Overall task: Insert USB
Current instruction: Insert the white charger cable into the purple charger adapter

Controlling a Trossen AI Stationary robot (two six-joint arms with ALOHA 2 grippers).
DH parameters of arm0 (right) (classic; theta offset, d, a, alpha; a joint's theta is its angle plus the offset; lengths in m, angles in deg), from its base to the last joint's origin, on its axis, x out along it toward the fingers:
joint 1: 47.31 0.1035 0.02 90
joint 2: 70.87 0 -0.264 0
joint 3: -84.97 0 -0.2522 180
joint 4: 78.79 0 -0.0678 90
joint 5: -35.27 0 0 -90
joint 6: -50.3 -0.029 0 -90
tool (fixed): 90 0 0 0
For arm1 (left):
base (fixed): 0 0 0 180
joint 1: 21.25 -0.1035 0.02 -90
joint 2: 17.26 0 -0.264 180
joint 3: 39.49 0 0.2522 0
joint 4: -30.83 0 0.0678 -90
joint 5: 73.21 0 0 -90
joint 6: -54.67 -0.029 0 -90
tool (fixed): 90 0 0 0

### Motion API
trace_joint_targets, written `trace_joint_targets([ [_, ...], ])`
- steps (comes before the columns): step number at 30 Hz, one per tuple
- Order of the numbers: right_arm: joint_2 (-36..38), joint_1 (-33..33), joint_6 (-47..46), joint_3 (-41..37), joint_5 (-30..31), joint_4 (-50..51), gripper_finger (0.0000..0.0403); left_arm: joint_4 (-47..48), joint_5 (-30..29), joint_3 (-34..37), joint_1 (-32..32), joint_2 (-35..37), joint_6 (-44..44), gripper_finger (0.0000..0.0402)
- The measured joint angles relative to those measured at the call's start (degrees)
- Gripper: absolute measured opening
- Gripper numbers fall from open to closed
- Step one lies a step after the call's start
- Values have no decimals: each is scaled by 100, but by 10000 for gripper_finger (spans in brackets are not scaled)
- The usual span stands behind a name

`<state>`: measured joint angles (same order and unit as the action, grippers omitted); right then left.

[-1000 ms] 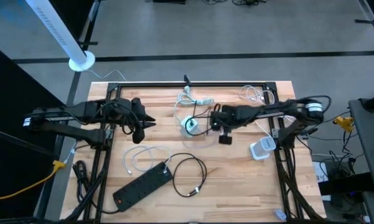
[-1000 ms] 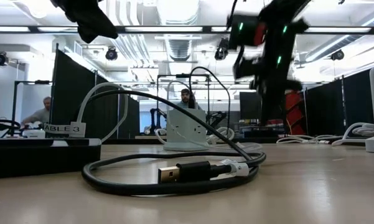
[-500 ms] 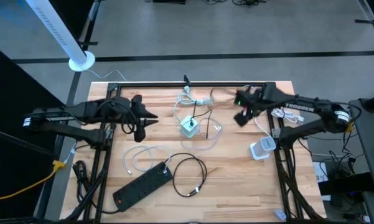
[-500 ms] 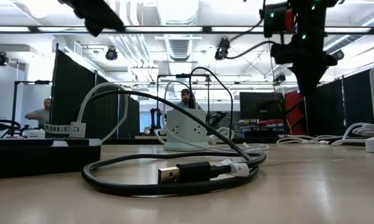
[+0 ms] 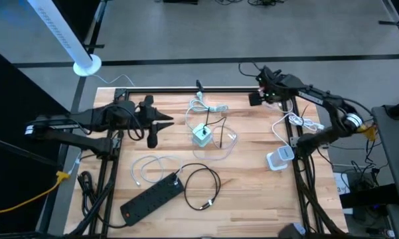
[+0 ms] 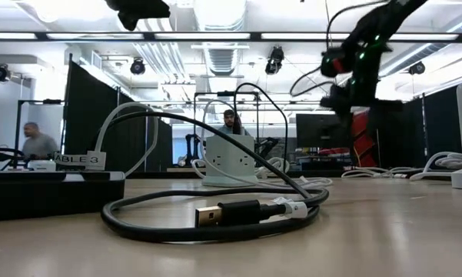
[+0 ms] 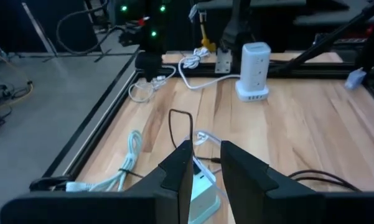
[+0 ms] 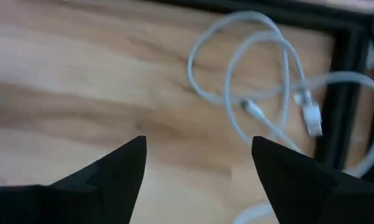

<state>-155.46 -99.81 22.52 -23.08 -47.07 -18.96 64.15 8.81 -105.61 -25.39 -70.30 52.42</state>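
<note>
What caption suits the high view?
Right gripper open at the table's far right corner; left gripper hovers beside the small white hub.

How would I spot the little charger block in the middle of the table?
Start at the wooden table and look to its centre, between the two arms. There sits the small pale charger block, ringed by a loose clear cable; unlike the taller white tower at the right edge, it is low and squarish.
</note>
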Motion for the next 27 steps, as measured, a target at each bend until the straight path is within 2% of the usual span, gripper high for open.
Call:
trace_joint_targets([
  [4, -677, -285, -317, 0, -37, -215, 250, -13, -294, 0, -2, -186, 266, 71],
  [10, -1470, -449, 67, -2, -204, -254, 212, -43, -362, 0, -4, -528, 423, 71],
  [12, -1528, -409, 296, -2, -200, -280, 186, -54, -362, 0, -4, -625, 491, 71],
  [14, -1454, -312, 497, -4, -165, -300, 139, -59, -361, 0, -4, -706, 610, 71],
  [17, -980, -26, 865, -11, -74, -350, 34, -61, -327, 0, 3, -758, 778, 71],
  [18, -756, 95, 977, -9, -20, -366, 18, -62, -249, 0, 12, -757, 793, 71],
  [23, 588, 735, 926, -9, -154, -329, 6, -97, 674, 0, 24, -725, 795, 71],
  [27, 1721, 1414, 361, -4, -211, -337, 3, -152, 1238, 0, 24, -791, 602, 71],
])
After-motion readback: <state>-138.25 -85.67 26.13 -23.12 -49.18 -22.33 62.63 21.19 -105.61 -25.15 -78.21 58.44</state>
